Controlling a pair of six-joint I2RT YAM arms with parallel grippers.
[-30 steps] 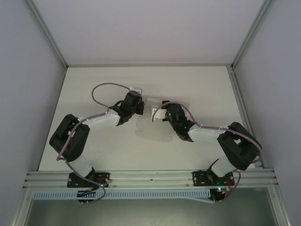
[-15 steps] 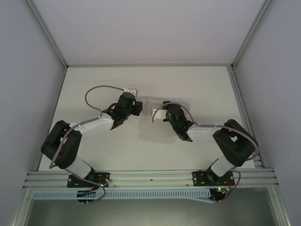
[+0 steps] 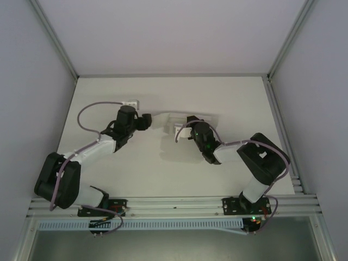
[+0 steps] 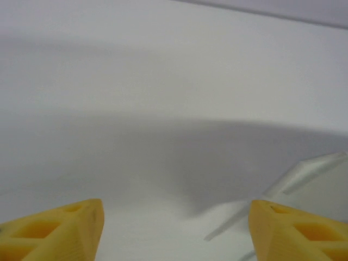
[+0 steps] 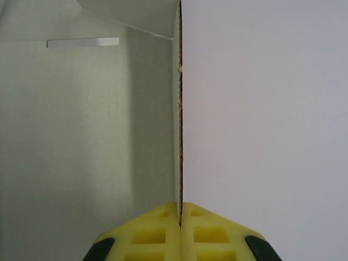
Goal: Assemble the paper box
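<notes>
The paper box [image 3: 172, 119] lies partly folded on the white table, between my two grippers. My right gripper [image 3: 182, 132] is shut on one of its upright walls. In the right wrist view that thin card wall [image 5: 179, 109] runs edge-on straight up from between the closed yellow fingers [image 5: 157, 234], with the box's inner panel [image 5: 81, 136] to its left. My left gripper [image 3: 147, 120] stands open a short way left of the box and holds nothing. Its yellow fingertips [image 4: 60, 228] are wide apart, and a raised paper flap [image 4: 310, 171] shows beyond the right one.
Aluminium frame rails [image 3: 163, 205] run along the near edge by the arm bases. Grey walls close in the table [image 3: 239, 98] on the left, right and back. The left arm's purple cable [image 3: 89, 111] loops out over the table's left side.
My left gripper has opened, let go of the box and drawn back to the left. The right gripper stays shut on the box wall, shifted only slightly.
</notes>
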